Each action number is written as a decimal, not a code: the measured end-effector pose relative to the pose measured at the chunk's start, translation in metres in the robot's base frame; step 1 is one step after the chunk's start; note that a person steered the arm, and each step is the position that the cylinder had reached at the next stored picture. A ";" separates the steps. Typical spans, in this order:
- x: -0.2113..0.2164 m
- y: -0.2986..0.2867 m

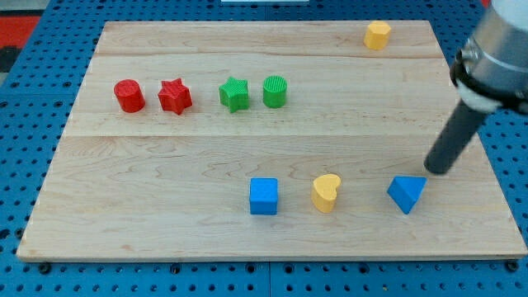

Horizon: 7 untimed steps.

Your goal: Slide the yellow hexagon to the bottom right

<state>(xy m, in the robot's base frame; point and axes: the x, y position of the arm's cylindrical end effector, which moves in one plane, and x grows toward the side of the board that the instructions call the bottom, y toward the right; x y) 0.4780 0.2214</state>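
The yellow hexagon [378,35] sits near the top right corner of the wooden board [165,165]. My tip [435,169] rests on the board at the right side, well below the hexagon. It stands just above and to the right of the blue triangle [407,193], close to it but apart. A yellow heart [326,192] lies left of the blue triangle, and a blue cube [264,196] lies left of the heart.
A red cylinder [129,96], a red star [174,96], a green star [234,93] and a green cylinder [275,91] stand in a row at the upper left. Blue pegboard [25,124] surrounds the board.
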 end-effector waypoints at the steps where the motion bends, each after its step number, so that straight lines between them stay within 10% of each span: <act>1: -0.074 0.004; 4: -0.259 0.044; 7: -0.284 -0.016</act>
<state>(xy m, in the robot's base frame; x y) 0.1941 0.2058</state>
